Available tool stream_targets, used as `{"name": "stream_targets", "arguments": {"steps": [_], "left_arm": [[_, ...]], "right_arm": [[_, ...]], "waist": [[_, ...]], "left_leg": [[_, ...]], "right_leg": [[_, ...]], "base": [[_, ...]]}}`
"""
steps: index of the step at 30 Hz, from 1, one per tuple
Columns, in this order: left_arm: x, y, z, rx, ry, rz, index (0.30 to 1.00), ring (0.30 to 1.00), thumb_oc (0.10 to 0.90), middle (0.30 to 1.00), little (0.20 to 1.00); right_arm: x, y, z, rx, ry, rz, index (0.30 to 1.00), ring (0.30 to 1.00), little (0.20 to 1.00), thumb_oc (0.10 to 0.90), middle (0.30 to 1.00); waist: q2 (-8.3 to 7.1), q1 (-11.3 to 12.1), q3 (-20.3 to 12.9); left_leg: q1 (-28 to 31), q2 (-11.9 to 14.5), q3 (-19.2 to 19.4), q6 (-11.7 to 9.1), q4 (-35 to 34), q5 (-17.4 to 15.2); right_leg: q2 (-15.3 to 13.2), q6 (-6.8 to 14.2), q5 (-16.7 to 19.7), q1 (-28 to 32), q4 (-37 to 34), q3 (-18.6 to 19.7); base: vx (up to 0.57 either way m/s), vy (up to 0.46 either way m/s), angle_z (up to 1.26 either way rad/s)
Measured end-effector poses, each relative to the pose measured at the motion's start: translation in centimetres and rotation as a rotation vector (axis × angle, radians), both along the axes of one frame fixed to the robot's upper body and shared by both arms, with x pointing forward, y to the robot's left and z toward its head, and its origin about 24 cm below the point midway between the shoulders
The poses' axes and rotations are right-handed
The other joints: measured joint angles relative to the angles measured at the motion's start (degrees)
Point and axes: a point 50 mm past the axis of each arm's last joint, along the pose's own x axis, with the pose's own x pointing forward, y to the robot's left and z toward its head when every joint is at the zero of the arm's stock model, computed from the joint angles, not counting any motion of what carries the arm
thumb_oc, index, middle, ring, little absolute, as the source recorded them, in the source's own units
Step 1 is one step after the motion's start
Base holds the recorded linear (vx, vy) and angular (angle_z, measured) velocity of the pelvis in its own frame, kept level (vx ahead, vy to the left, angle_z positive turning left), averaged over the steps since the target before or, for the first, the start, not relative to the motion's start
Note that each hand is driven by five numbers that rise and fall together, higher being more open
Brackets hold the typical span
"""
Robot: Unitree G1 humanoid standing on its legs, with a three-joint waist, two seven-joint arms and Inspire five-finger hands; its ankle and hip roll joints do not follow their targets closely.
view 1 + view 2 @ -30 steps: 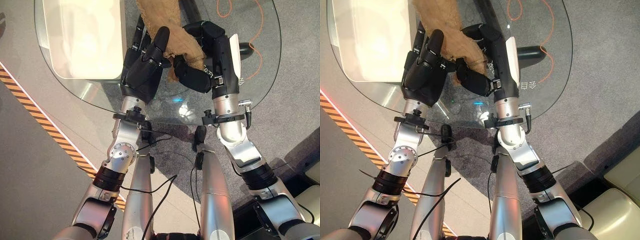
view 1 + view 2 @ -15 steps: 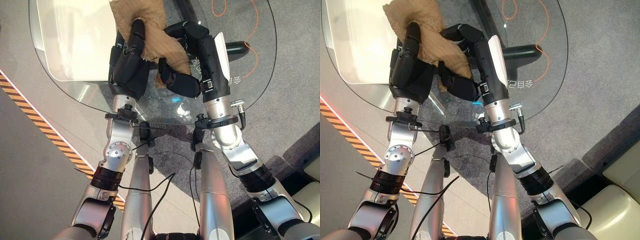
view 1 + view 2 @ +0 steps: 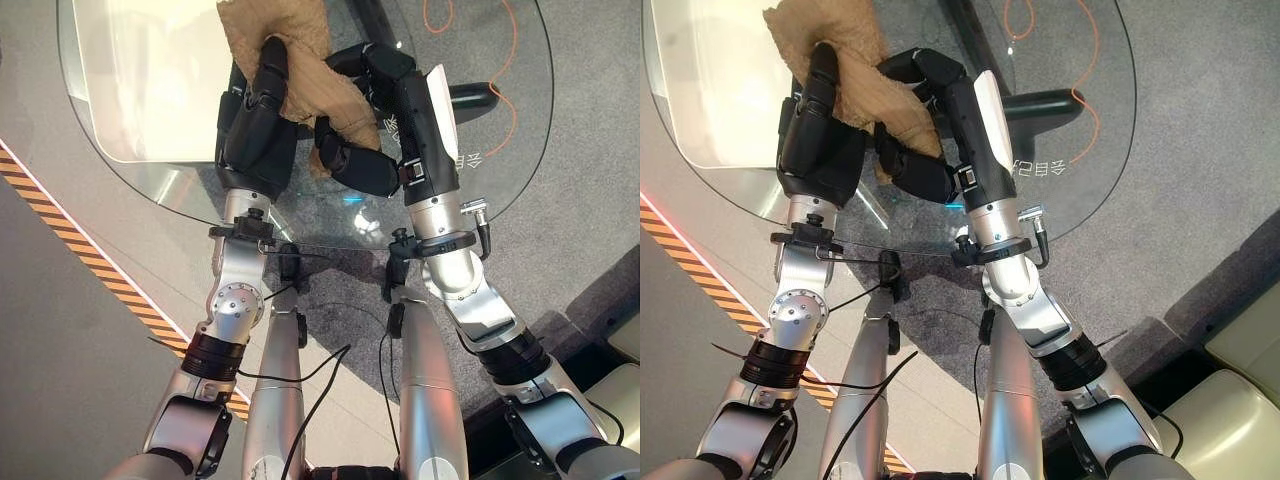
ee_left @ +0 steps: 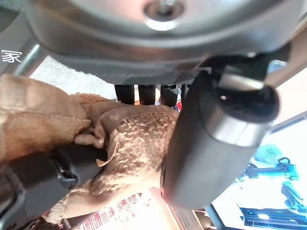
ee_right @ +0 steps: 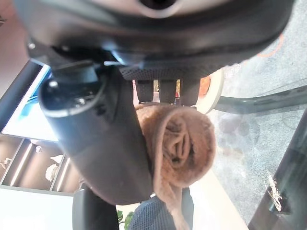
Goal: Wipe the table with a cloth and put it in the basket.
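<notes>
I see a round, clear glass worktop (image 3: 500, 150) over grey carpet (image 3: 590, 200). Above it my left hand (image 3: 255, 125) and right hand (image 3: 385, 120) both clamp the cloth (image 3: 300, 60), a tan, nubbly terry piece, bunched and rolled between them.

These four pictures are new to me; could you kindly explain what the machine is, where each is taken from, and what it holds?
It is a humanoid robot with two silver arms ending in dark hands. The two wide pictures come from cameras in its head, looking down. The two close ones come from cameras on its wrists. Before it stands a round glass table. Above the table is a brown cloth. The left hand and the right hand both grip that cloth. In the right wrist view the cloth shows bunched into a roll beside the thumb.
</notes>
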Motion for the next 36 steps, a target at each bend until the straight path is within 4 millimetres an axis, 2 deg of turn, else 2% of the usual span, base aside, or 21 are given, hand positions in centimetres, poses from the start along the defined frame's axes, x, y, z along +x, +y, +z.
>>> {"name": "stream_targets", "arguments": {"steps": [36], "left_arm": [[-0.14,0.2,0.02,-0.09,0.002,0.071,0.3,0.3,0.1,0.3,0.2]], "right_arm": [[-0.04,0.27,0.41,0.021,-0.012,0.008,0.9,0.9,0.9,0.8,0.9]], "waist": [[0.0,0.13,0.0]], "left_leg": [[-0.12,0.02,0.11,0.05,0.05,-0.03]], "right_leg": [[0.03,0.2,-0.25,-0.45,0.56,0.2]], "base": [[0.0,0.0,0.0]]}}
